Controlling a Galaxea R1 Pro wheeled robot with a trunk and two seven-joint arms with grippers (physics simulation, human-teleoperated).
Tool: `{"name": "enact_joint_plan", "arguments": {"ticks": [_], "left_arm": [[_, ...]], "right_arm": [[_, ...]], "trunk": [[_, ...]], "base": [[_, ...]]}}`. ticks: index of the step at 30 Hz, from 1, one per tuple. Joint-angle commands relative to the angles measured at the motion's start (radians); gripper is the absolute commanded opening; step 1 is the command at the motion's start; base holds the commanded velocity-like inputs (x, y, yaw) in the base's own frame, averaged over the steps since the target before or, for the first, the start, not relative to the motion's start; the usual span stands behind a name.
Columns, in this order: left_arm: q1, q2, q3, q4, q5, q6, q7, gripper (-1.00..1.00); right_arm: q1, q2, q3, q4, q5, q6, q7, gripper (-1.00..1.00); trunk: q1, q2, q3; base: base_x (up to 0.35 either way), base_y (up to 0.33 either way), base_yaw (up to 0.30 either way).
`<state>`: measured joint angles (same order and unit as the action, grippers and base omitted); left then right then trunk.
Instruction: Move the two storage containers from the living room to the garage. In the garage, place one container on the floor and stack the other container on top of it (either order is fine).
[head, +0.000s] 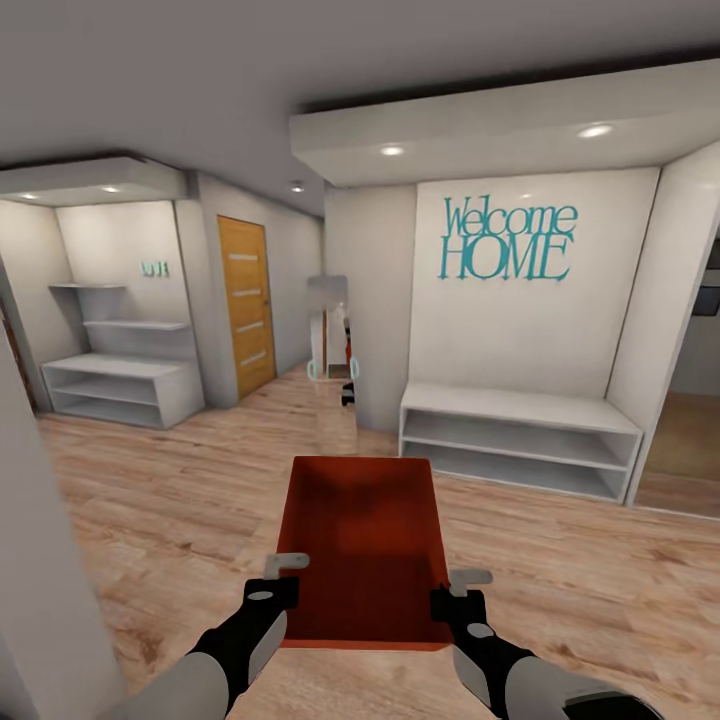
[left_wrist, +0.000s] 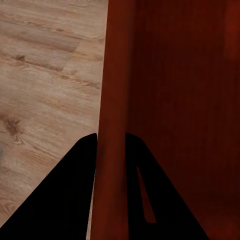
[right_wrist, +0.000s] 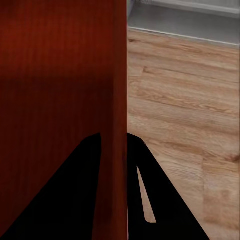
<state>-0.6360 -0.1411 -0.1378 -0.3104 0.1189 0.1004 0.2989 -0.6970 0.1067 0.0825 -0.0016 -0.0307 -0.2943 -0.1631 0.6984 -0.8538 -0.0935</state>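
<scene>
I hold one red-orange storage container (head: 362, 545) in front of me, open side up, above light wood planks in a hallway. My left gripper (head: 283, 585) is shut on its left wall, my right gripper (head: 447, 597) on its right wall. In the left wrist view the black fingers (left_wrist: 75, 185) straddle the container's wall (left_wrist: 112, 125). The right wrist view shows the same: fingers (right_wrist: 80, 185) on either side of the wall (right_wrist: 114, 125). The garage is out of view.
A white bench shelf (head: 515, 440) stands under a "Welcome HOME" wall to the right. A white shelf unit (head: 120, 385) sits at left beside a wooden door (head: 246, 305). Ahead, a mirror (head: 328, 345) shows the robot. A pale wall edge (head: 40, 560) is close at left.
</scene>
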Motion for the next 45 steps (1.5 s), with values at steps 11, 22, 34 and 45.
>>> {"name": "enact_joint_plan", "arguments": {"ticks": [11, 22, 34, 45], "left_arm": [[-0.001, 0.005, 0.038, -0.001, 0.004, 0.008, 0.017, -1.0], [-0.001, 0.005, 0.038, -0.001, 0.003, 0.008, 0.017, -1.0], [-0.001, 0.005, 0.037, 0.002, 0.004, -0.048, 0.018, -1.0], [-0.001, 0.005, 0.038, 0.003, 0.004, -0.047, 0.016, -1.0]], "right_arm": [[-0.001, 0.001, -0.04, -0.003, 0.012, -0.009, -0.002, -1.0], [-0.001, 0.001, -0.04, -0.003, 0.012, -0.009, -0.002, -1.0], [-0.001, 0.001, -0.04, -0.003, 0.012, -0.009, -0.001, -1.0], [-0.001, 0.001, -0.04, -0.003, 0.012, -0.009, -0.001, -1.0]], "trunk": [[0.001, -0.001, -0.002], [0.001, -0.001, -0.002], [0.001, -0.001, -0.002], [0.001, -0.001, -0.002]], "base": [[0.319, 0.0, 0.0], [0.319, 0.0, 0.042], [0.319, 0.0, 0.257], [0.319, 0.0, 0.272]]}}
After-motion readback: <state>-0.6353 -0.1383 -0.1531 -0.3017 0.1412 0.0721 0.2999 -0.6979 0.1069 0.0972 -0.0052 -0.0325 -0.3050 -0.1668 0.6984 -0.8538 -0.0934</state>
